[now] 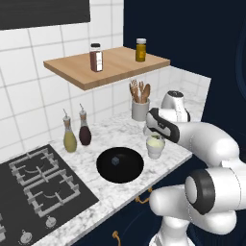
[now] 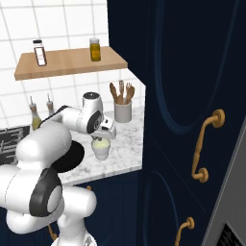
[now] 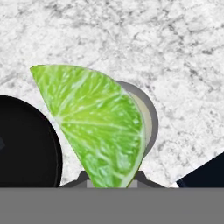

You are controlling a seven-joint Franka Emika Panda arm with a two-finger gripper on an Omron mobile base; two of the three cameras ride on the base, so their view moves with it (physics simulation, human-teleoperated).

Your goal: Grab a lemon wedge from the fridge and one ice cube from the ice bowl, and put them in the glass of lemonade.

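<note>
My gripper (image 3: 111, 180) is shut on the lemon wedge (image 3: 96, 122), a bright yellow-green slice that stands up between the fingertips. Straight beneath it is the glass of lemonade (image 3: 148, 114), mostly hidden by the wedge. From the left base view, the gripper (image 1: 156, 134) hangs just above the pale glass (image 1: 155, 146) near the counter's front edge. The right base view shows the gripper (image 2: 102, 134) over the same glass (image 2: 101, 148). The black ice bowl (image 1: 103, 168) lies left of the glass, with one ice cube (image 1: 116, 160) in it. A grey edge of the fridge (image 2: 235, 182) shows at far right.
A grey holder of wooden utensils (image 1: 140, 106) stands behind the glass. Two oil bottles (image 1: 77, 134) stand behind the bowl. The stove (image 1: 38, 187) is to the left. A wooden shelf (image 1: 105, 65) with two jars hangs above. Tall navy cabinets (image 2: 182, 96) rise to the right.
</note>
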